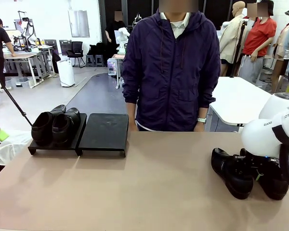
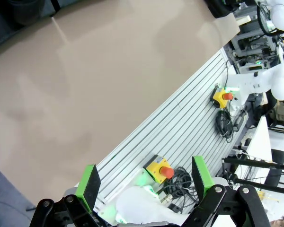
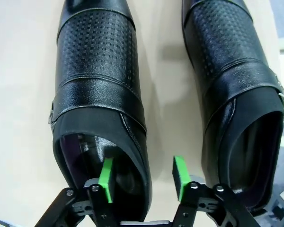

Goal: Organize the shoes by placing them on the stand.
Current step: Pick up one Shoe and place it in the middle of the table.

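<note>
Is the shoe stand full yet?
No, half full: two shoes sit on the stand's left half; the other two shoes are on the table.

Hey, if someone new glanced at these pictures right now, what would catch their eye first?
The right gripper straddles the side wall of one black perforated leather shoe, one green pad inside its opening, beside its twin at the right end of the tan table. At far left, another black pair sits on the left half of the low black stand, near a person in a purple jacket.
</note>
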